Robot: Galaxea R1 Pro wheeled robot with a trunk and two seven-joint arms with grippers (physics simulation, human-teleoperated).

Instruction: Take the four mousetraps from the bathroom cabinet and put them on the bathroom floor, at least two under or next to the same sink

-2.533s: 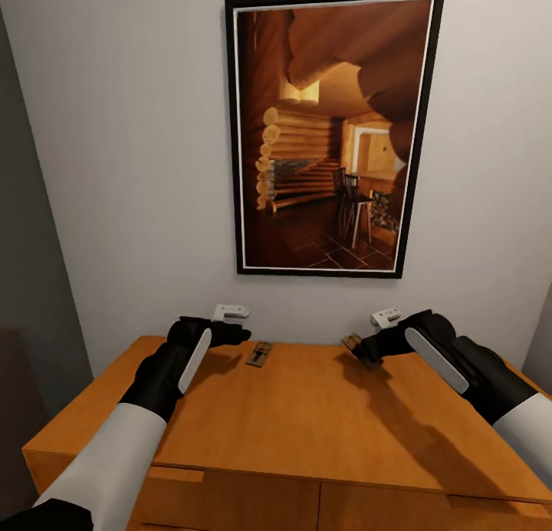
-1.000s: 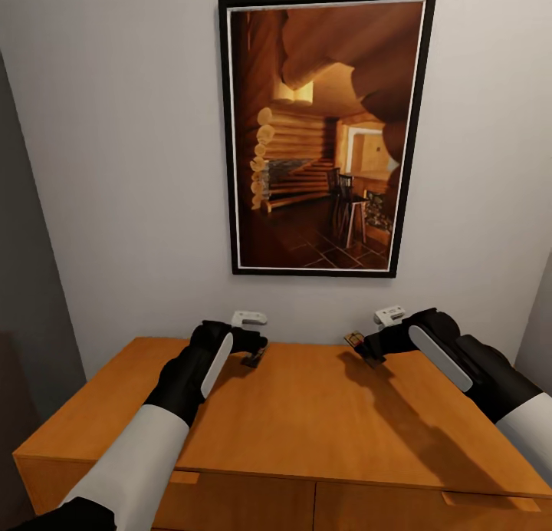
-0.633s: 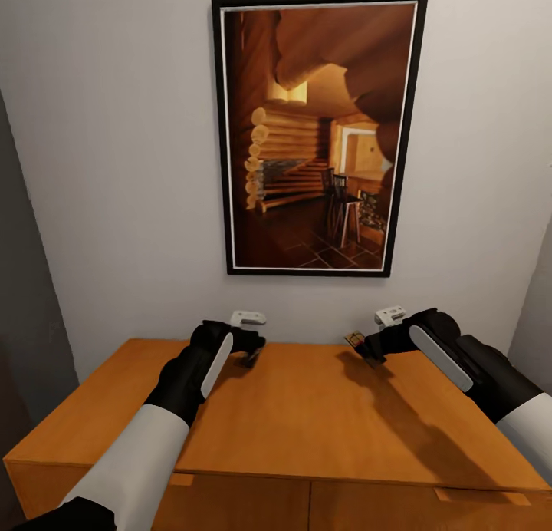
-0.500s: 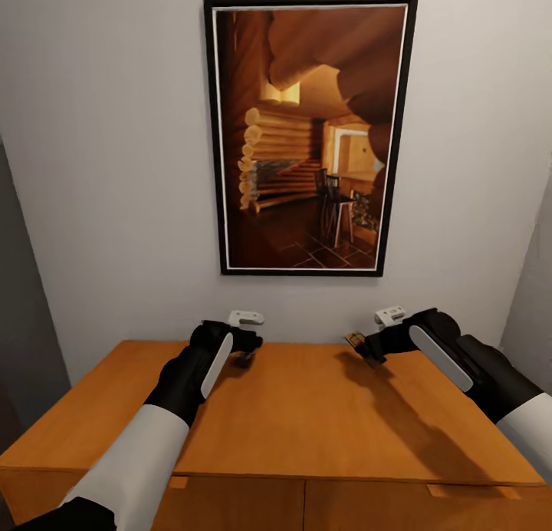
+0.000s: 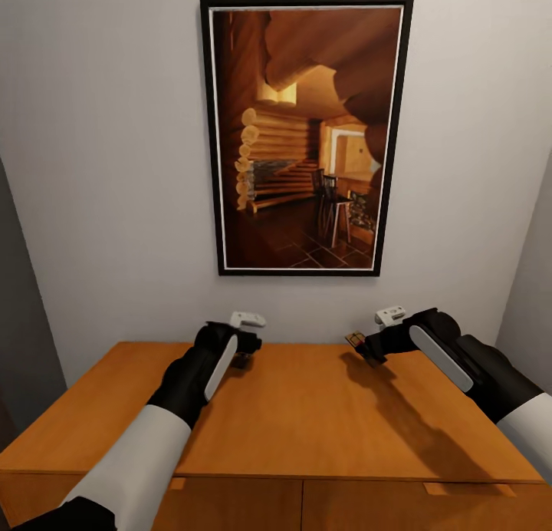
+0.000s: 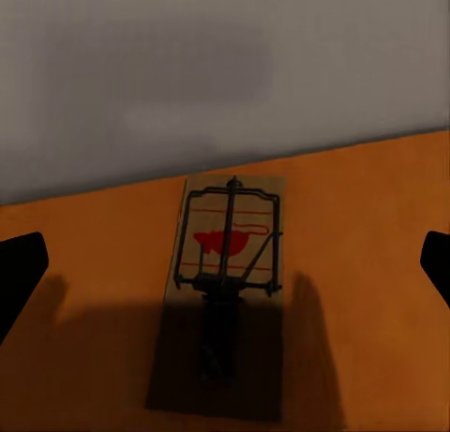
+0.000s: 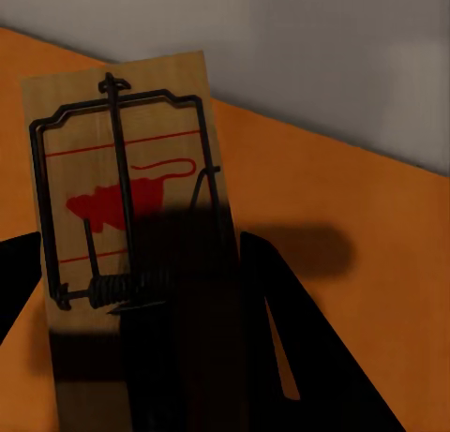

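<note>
The orange-brown cabinet (image 5: 307, 423) stands against the wall, and both arms reach over its top. One mousetrap (image 6: 228, 254), a small wooden board with a dark wire spring and a red mark, lies flat on the top near the wall. My left gripper (image 5: 245, 352) hovers over it, open, with a black fingertip (image 6: 19, 275) on either side and apart from the board. My right gripper (image 5: 363, 350) is shut on a second mousetrap (image 5: 353, 339), held tilted a little above the cabinet top. That mousetrap (image 7: 122, 216) shows close up in the right wrist view.
A large black-framed picture of a log cabin interior (image 5: 307, 132) hangs on the grey wall behind the cabinet. Tab handles (image 5: 468, 488) mark the drawer fronts at the near edge. A darker wall (image 5: 23, 324) closes in on the left.
The left gripper has moved to the right from beside the lying mousetrap to over it. The right arm has held still with its mousetrap. The camera has shifted, sliding the picture leftward.
</note>
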